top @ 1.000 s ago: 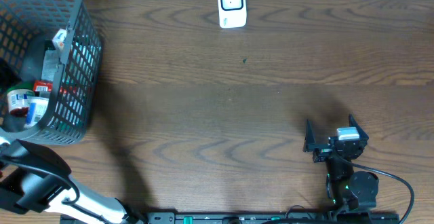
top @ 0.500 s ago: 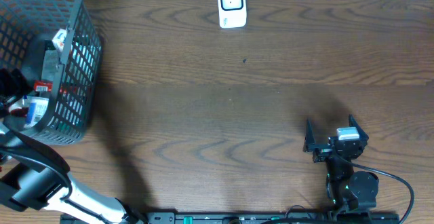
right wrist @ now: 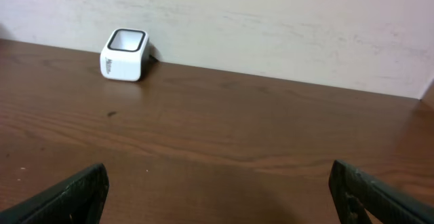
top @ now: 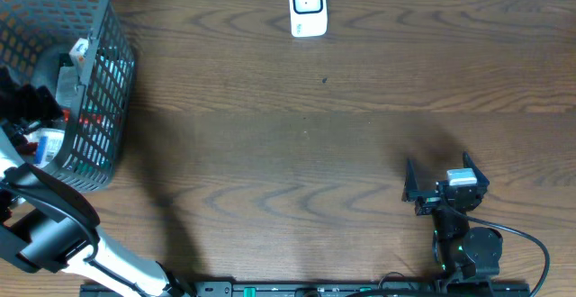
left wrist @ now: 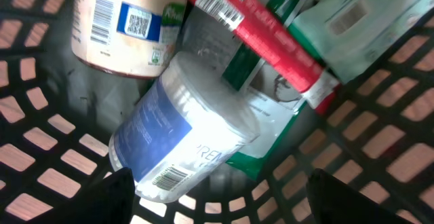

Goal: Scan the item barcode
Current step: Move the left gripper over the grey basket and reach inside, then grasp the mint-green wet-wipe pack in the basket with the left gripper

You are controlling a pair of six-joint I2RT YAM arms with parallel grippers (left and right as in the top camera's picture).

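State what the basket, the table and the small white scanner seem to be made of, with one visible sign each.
Basket: probably moulded plastic, matt dark grey; its walls are an even grid of holes.
Table: wood or wood-look laminate, dark brown, slight sheen; flowing grain lines.
Scanner: likely hard plastic, smooth white; rounded casing.

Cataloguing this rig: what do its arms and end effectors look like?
The left arm is black with a white link near its base. The right arm is black too, with green lights and a looping black cable; the right end effector has dark flat fingers and a silver block.
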